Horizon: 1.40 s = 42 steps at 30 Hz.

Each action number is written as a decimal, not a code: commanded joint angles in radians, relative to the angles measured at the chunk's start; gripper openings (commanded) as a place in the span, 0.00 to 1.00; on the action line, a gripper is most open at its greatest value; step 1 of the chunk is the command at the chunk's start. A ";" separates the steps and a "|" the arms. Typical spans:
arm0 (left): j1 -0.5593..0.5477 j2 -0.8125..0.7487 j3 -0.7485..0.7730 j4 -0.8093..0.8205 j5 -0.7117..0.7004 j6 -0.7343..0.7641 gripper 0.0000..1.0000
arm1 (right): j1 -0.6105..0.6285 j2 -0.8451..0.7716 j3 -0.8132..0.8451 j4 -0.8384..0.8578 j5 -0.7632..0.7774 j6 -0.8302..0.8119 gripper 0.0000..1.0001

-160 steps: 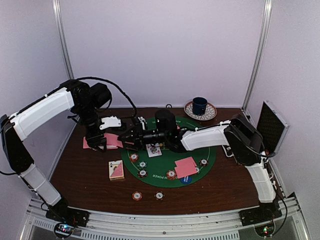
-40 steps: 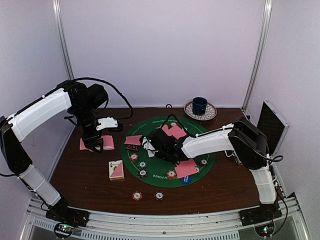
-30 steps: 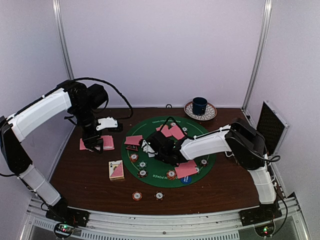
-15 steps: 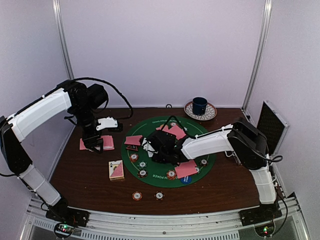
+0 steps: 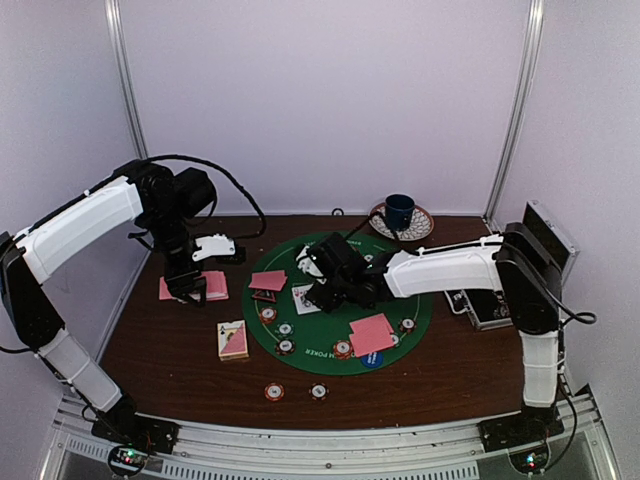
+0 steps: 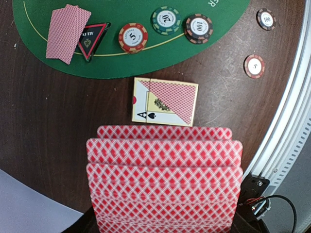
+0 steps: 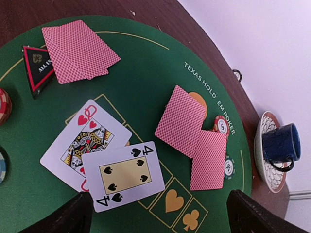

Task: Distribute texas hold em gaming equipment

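My left gripper [image 5: 189,284] is shut on a fan of pink-backed playing cards [image 6: 164,179] over the table's left side; the cards hide its fingers. My right gripper [image 7: 163,218] hangs open above the green mat [image 7: 146,73], holding nothing. Just beyond it lie a face-up four of spades [image 7: 122,174] overlapping a queen of hearts [image 7: 85,143]. Two face-down cards [image 7: 182,121] lie further on, covering an orange button disc [image 7: 199,99], with chips [image 7: 221,125] beside them. A black red-edged triangle marker [image 7: 36,65] sits under another face-down pair [image 7: 79,51]. Orange, green and dark chips [image 6: 165,20] line the mat's near edge.
A card box [image 6: 165,101] lies on the wood left of the mat, with two loose chips [image 5: 274,391] near the front edge. A blue mug [image 5: 400,210] on a patterned saucer [image 7: 265,167] stands at the back. The silver-edged black case [image 5: 548,240] leans at the right wall.
My right gripper has opened and come down near the face-up cards, and its arm has drawn back to the right. The left arm and its cards have not moved.
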 commanded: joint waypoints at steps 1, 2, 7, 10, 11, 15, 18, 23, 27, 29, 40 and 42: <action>0.008 -0.025 0.028 -0.012 0.005 -0.005 0.00 | -0.059 -0.061 -0.018 -0.108 -0.132 0.200 0.99; 0.008 -0.025 0.026 -0.013 0.004 -0.005 0.00 | -0.089 -0.066 -0.012 -0.131 -0.175 0.271 0.99; 0.008 -0.023 0.029 -0.013 0.000 -0.005 0.00 | -0.259 -0.059 -0.020 -0.160 -0.491 0.561 0.87; 0.008 -0.019 0.033 -0.014 0.003 -0.006 0.00 | -0.278 -0.027 0.001 -0.184 -0.545 0.604 0.88; 0.008 -0.017 0.034 -0.014 0.003 -0.006 0.00 | -0.280 -0.012 0.017 -0.202 -0.555 0.612 0.88; 0.008 -0.017 0.034 -0.013 0.006 -0.008 0.00 | -0.299 0.050 0.070 -0.255 -0.565 0.655 0.88; 0.008 -0.016 0.034 -0.013 0.001 -0.008 0.00 | -0.314 0.078 0.090 -0.260 -0.598 0.681 0.87; 0.008 -0.010 0.038 -0.012 0.000 -0.008 0.00 | -0.318 0.132 0.148 -0.303 -0.610 0.692 0.87; 0.008 -0.008 0.040 -0.010 0.003 -0.008 0.00 | -0.320 0.172 0.179 -0.316 -0.636 0.705 0.87; 0.008 -0.008 0.038 -0.010 0.002 -0.009 0.00 | -0.320 0.186 0.191 -0.311 -0.656 0.715 0.88; 0.008 -0.008 0.038 -0.010 -0.004 -0.009 0.00 | -0.319 0.218 0.244 -0.268 -0.754 0.772 0.81; 0.008 -0.008 0.037 -0.009 -0.003 -0.009 0.00 | -0.318 0.221 0.249 -0.259 -0.770 0.771 0.81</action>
